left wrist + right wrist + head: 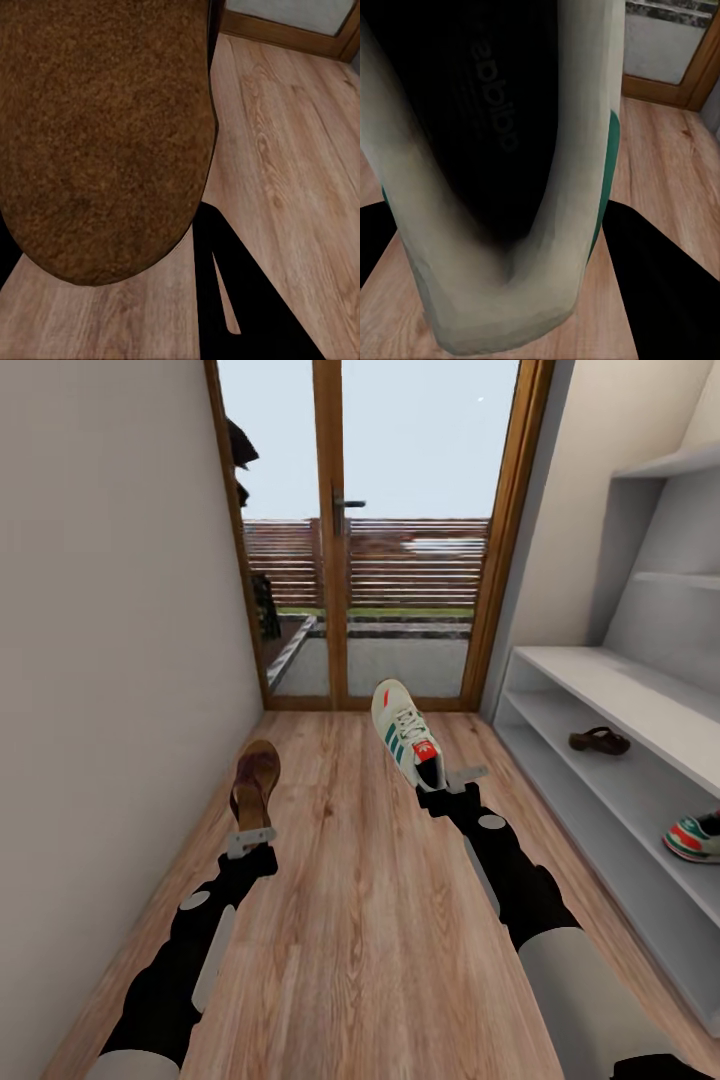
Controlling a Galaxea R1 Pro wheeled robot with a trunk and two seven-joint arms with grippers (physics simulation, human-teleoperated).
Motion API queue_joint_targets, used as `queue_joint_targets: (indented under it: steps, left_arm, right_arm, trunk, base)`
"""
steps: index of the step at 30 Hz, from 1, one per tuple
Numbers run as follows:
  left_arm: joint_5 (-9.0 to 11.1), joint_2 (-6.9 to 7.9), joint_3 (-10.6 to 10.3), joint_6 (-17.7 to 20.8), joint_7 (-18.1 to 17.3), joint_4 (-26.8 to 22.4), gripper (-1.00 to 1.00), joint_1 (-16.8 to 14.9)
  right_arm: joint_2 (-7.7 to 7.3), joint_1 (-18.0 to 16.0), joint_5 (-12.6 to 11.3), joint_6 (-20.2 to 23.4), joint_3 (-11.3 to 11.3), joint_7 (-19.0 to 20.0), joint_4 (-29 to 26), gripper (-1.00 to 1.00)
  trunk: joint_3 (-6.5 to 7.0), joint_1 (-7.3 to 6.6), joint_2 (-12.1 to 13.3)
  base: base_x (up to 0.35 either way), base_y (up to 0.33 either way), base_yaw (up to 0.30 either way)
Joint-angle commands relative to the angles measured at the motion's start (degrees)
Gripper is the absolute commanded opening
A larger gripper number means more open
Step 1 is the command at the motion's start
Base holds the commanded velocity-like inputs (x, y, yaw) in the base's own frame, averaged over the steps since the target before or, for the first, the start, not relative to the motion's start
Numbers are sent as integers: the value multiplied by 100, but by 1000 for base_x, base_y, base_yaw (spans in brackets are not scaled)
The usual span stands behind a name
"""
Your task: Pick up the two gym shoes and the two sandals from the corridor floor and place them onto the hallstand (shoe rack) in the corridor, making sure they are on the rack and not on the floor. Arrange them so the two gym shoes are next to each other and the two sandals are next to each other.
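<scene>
My left gripper (250, 838) is shut on the heel of a brown sandal (255, 778), held above the corridor floor (360, 920); its tan sole (105, 135) looms close in the left wrist view. My right gripper (455, 780) is shut on the heel of a white gym shoe (405, 732) with teal stripes, lifted and pointing toward the door; its dark opening (487, 127) faces the right wrist camera. On the hallstand (610, 690) at right, the second sandal (600, 740) and the second gym shoe (695, 836) lie on the lower shelf.
A glass door (375, 530) with a wooden frame closes the corridor's far end. A plain wall (100, 660) runs along the left. The rack's upper shelves (670, 575) rise at the right.
</scene>
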Motion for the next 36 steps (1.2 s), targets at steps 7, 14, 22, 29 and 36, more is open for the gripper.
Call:
queue_joint_targets:
  steps: [7,14,22,29,36]
  left_arm:
    - [39,-6,19,42,-27,-9,-100,-3]
    - [42,-4,19,42,-27,-7,-100,-3]
    - [43,-5,19,42,-27,-4,-100,-3]
    - [38,-5,18,42,-27,-8,-100,-3]
    - [37,-2,19,42,-27,-8,-100,-3]
  right_arm:
    - [0,-2,61,33,-11,23,-11,-100]
    - [-2,-2,61,32,-13,23,-11,-100]
    - [-1,-2,61,33,-14,23,-11,-100]
    - [-2,-2,61,33,-11,23,-11,-100]
    - [-3,-2,61,33,-8,23,-11,-100]
  trunk:
    - [-6,2,-2]
    - [-6,2,-2]
    - [-6,2,-2]
    - [-6,2,-2]
    - [-6,2,-2]
  base:
    - [343,0,0]
    - [343,0,0]
    - [343,0,0]
    - [343,0,0]
    - [343,0,0]
